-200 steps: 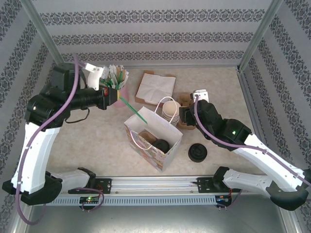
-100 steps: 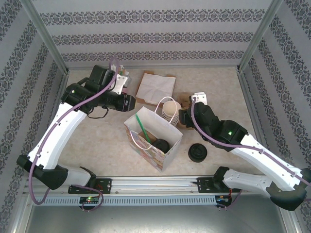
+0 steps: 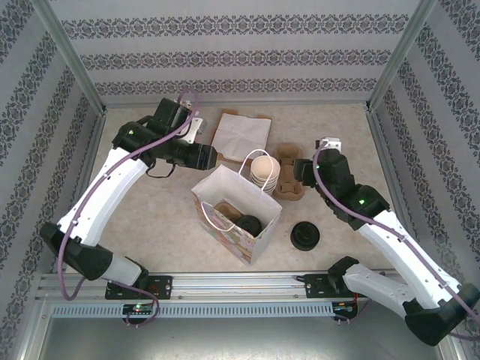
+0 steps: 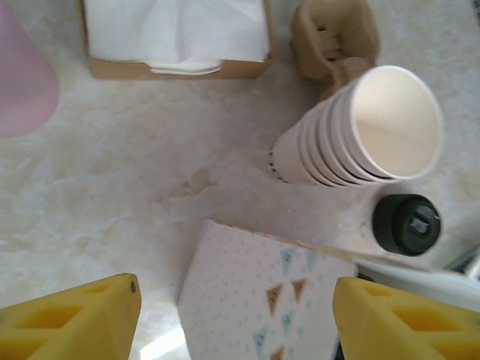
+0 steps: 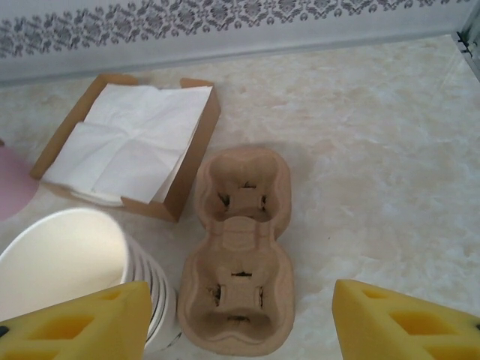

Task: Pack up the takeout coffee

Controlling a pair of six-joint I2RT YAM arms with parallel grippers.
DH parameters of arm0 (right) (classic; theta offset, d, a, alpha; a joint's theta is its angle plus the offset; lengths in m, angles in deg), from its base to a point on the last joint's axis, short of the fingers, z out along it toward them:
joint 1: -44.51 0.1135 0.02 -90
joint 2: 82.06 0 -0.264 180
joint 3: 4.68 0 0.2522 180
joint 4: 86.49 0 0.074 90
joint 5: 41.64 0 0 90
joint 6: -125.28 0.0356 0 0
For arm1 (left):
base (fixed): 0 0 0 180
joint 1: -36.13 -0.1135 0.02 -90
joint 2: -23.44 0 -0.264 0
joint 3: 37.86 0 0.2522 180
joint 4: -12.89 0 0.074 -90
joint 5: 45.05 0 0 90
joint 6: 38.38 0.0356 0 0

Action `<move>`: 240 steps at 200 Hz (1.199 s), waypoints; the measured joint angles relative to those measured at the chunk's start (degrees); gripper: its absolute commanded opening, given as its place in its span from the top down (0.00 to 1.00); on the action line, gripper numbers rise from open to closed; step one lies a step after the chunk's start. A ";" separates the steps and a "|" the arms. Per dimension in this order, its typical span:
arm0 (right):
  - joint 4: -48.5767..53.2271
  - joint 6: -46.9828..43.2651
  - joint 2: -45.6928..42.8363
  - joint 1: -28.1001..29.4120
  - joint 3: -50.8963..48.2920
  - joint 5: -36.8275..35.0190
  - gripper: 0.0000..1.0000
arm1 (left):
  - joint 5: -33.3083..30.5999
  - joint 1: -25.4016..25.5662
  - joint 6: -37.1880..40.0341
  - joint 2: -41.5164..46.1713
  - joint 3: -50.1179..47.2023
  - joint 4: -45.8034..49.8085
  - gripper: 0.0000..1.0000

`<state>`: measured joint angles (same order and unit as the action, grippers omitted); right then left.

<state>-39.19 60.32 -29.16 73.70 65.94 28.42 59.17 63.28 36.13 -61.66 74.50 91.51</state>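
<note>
Fingers [image 4: 71, 319] on the left gripper [image 4: 236, 315] and right gripper [image 5: 236, 319] were spread and empty near the paper bag [image 3: 264, 196]; snagging it could have toppled the lidded coffee cup [image 3: 249, 224] inside.

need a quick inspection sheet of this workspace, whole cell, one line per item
surface: marbled table, no spill seen
job's things: takeout coffee stands inside the open paper bag, black lid up
clutter: stack of lidless cups, cup carrier, napkin box, loose black lid, pink container
grippers: left gripper open and empty over the bag's rim; right gripper open and empty above the cup carrier
cables: purple cables run along both arms, no snag seen
surroundings: patterned walls, metal frame; nothing else seen
</note>
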 measured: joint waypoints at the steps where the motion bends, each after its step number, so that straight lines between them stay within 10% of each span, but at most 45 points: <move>1: -0.02 -0.02 -0.02 -0.22 -0.02 0.15 0.34 | -0.11 0.02 0.00 -0.11 0.11 0.04 0.31; 72: -2.16 -1.29 8.04 -16.52 2.95 19.87 0.41 | -10.23 0.17 -3.04 -2.69 5.97 -1.81 0.45; 240: 1.75 -21.07 71.32 -13.53 56.19 32.09 0.53 | -11.28 0.17 -6.47 4.48 -10.75 -23.85 0.45</move>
<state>-37.44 39.25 42.16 60.17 122.14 60.50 47.89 63.46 29.66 -57.18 63.75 67.66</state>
